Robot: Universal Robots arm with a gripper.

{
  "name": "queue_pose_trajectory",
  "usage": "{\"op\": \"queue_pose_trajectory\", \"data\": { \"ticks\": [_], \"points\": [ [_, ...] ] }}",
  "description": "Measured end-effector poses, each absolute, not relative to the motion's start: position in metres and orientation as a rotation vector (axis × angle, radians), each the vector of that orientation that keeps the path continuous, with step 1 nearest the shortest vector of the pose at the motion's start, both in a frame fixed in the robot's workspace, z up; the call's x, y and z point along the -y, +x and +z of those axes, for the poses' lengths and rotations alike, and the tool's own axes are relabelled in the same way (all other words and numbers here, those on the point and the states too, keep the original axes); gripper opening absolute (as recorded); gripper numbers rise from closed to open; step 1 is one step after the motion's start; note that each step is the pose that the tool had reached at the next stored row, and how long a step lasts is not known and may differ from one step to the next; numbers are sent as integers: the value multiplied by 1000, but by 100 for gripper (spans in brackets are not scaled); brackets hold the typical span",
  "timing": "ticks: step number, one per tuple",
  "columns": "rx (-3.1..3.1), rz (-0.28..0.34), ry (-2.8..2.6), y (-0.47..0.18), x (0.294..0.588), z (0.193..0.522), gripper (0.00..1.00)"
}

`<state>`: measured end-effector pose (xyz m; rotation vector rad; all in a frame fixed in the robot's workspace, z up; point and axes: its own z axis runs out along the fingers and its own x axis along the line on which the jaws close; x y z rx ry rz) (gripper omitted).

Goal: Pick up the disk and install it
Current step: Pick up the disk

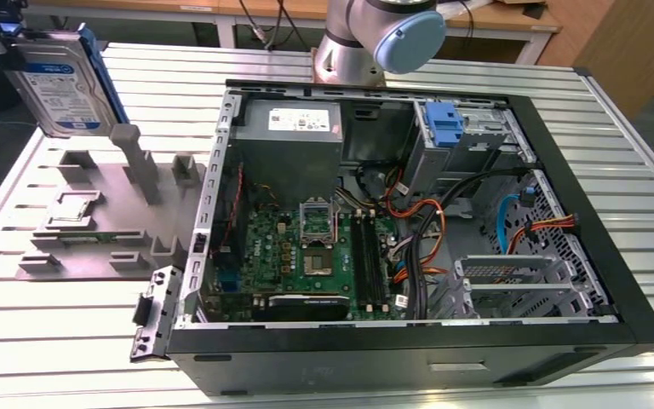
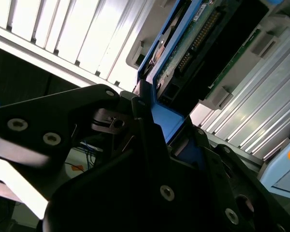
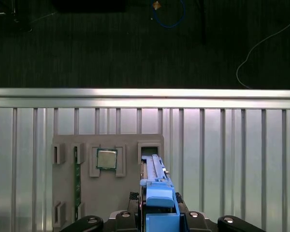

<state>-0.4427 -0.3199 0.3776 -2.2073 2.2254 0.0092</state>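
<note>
The disk (image 1: 64,89), a grey drive with a white-and-blue label and blue rails along its edges, hangs upright in the air at the exterior view's far left, above the grey holder block (image 1: 88,247). My gripper (image 1: 9,38) is shut on its upper end. In the first wrist view the disk (image 3: 154,169) appears edge-on, its blue rail running out from the gripper (image 3: 159,220) over the holder's slot. The second wrist view shows the black fingers (image 2: 150,140) clamped on the blue rail, with the disk's circuit-board side (image 2: 198,43) beyond them.
An open computer case (image 1: 633,281) lies on the slatted metal table (image 1: 65,341), with motherboard, cables and a blue bracket (image 1: 445,128) in its drive bay. The holder block also carries a processor chip (image 1: 74,207) and a green strip (image 1: 94,238). The arm's base (image 1: 373,34) stands behind the case.
</note>
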Motion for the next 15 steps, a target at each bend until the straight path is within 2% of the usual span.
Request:
{"op": "queue_pose_trajectory", "data": {
  "ticks": [15],
  "points": [
    [-2225, 9, -2207, -443, 320, 382, 37]
  ]
}}
